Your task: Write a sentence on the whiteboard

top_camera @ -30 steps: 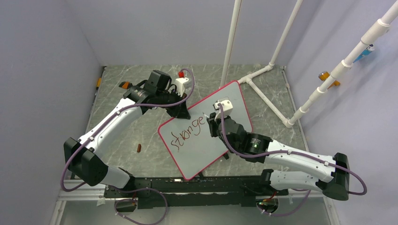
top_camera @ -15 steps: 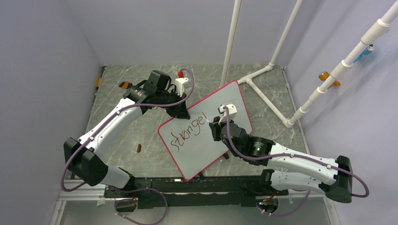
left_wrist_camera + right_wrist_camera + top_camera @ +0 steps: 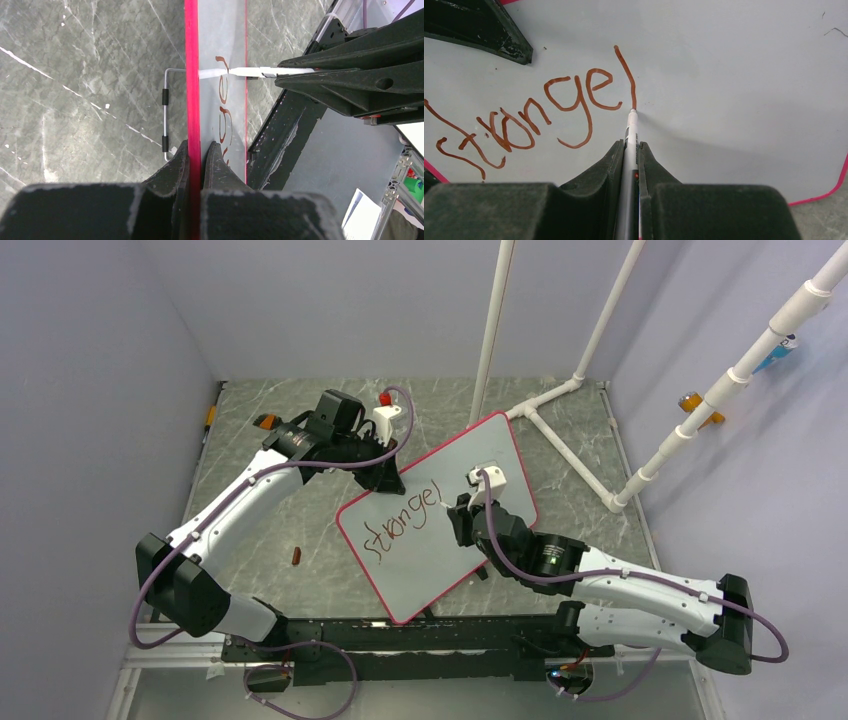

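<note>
Right wrist view: my right claw (image 3: 629,146) is clamped tight on a white marker (image 3: 631,122). The marker runs straight out between the fingers and its tip touches the whiteboard (image 3: 744,70). The tip sits at the lower end of a single slanted stroke, the last mark of the writing (image 3: 549,105). That writing is dark red and reads "stronge" ahead of the stroke. The letters climb from lower left to upper right here, and the board to their right is bare white.

In the left wrist view my left claw (image 3: 196,150) is pinched on the board's pink-red rim, one finger on the written face and one on the back. A bent wire bracket (image 3: 166,115) with two black sleeves stands off the back, just beside the rim.

From the top camera the board lies slantwise across the middle of the grey marbled table (image 3: 260,530), between my two arms. The left claw is on its far-left edge and the right one is over its middle. Whether the board rests flat or is raised I cannot tell. A small brown thing (image 3: 295,557) lies on the table left of the board, apart from it. A white pipe frame (image 3: 560,435) stands beyond the board's far corner.
</note>
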Tool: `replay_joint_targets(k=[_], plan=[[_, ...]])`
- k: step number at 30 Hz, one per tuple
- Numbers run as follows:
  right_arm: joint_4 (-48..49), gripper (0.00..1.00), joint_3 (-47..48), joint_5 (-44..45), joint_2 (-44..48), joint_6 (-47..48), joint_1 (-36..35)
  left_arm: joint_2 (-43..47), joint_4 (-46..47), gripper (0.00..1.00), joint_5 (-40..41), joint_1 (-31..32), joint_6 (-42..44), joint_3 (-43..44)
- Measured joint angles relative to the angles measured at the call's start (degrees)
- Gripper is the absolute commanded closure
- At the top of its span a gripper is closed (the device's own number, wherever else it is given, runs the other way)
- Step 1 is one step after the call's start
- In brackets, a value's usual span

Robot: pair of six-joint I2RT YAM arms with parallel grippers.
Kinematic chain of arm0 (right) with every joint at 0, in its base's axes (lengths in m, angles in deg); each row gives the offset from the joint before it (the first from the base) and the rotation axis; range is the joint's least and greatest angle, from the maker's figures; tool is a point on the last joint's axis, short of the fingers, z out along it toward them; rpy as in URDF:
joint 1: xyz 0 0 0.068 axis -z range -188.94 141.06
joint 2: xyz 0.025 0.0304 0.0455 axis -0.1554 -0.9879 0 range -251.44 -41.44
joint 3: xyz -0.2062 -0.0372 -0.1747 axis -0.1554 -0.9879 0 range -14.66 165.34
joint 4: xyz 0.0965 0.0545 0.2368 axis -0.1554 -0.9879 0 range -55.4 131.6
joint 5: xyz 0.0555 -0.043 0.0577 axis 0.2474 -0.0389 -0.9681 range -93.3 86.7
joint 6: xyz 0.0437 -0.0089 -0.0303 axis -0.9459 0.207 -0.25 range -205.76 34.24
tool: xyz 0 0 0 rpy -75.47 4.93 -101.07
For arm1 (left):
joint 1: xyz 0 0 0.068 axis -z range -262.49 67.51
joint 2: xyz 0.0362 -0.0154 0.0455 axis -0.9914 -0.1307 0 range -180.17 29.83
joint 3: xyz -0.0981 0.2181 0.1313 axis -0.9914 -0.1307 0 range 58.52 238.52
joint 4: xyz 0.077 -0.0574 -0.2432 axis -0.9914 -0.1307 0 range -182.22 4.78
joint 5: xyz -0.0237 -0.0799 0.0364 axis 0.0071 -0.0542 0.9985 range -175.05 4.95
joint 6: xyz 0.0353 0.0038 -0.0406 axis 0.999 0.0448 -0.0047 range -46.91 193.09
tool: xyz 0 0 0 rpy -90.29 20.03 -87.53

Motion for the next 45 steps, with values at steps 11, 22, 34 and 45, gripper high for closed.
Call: replay_joint_targets(k=[11, 22, 34, 45], plan=[[-1.57, 1.0, 3.39, 0.94, -3.3, 2.89, -0.2, 0.0, -0.17, 1.0, 0.04, -0.37, 0.0, 0.0], [-1.88, 1.0, 6.8, 1.73, -5.66, 6.88, 0.61, 0.0, -0.07, 1.0, -0.17, -0.37, 0.0, 0.0], [-0.63, 1.0, 8.87, 1.84, -7.17, 9.09, 1.14, 0.0, -0.11, 1.0, -0.11, -0.39, 0.0, 0.0], [0.37, 1.0, 10.73, 1.84, -8.04, 10.29, 2.84, 0.0, -0.07, 1.0, -0.24, -0.37, 0.0, 0.0]])
